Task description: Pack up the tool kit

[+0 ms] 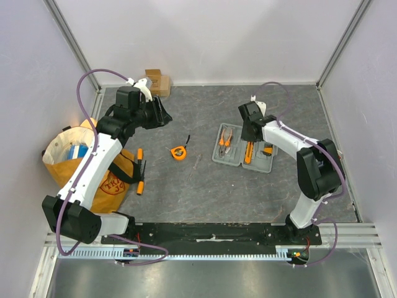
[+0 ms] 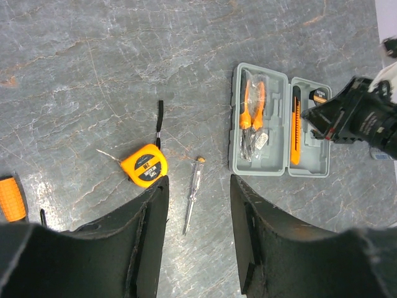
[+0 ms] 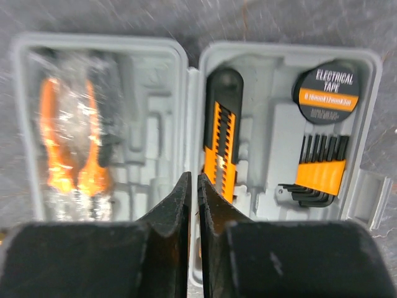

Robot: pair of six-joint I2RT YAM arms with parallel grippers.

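Now, grey case [image 2: 268,162] open, orange tools [image 2: 253,107] inside, right hand [image 3: 193,179] nearly closed, left hand [image 2: 198,183] partly open.

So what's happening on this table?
Two robot arms are packing a flat grey plastic tool case, which lies open, partly filled. The right arm hovers over it, jaws closed and empty. The left arm, jaws open, hangs above an orange tape measure and slim screwdriver on the table.
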